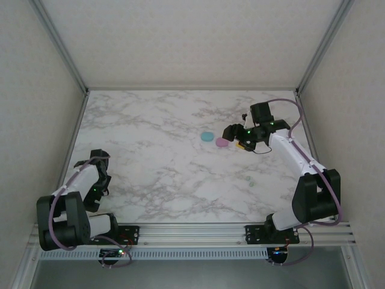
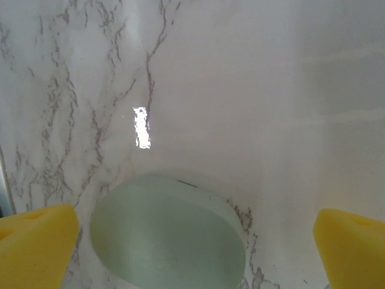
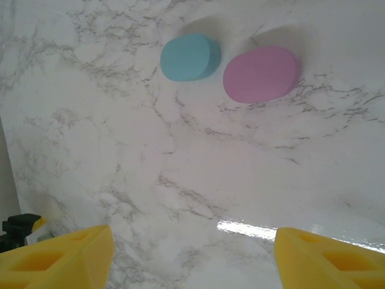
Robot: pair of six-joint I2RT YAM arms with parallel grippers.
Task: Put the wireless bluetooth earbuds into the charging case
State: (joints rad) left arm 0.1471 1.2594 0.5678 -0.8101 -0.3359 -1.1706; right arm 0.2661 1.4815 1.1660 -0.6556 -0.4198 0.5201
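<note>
A pale green round charging case [image 2: 168,238] lies shut on the marble between the yellow fingers [image 2: 36,247] of my left gripper [image 2: 192,256]. The jaws stand wide apart and do not touch it. My left gripper [image 1: 101,174] sits low at the table's left edge. A teal case [image 3: 190,57] and a pink-purple case [image 3: 261,73] lie side by side, shut, ahead of my right gripper [image 3: 192,259], which is open over bare marble. From above, my right gripper [image 1: 231,133] is just right of the pink case [image 1: 222,143] and teal case [image 1: 207,137]. Two tiny pale green earbuds [image 1: 250,181] lie further toward the front.
The marble table [image 1: 156,126] is fenced by white walls with metal posts at the back corners. A metal rail [image 1: 192,232] runs along the near edge by the arm bases. The right arm's cable [image 1: 283,103] loops near the right wall.
</note>
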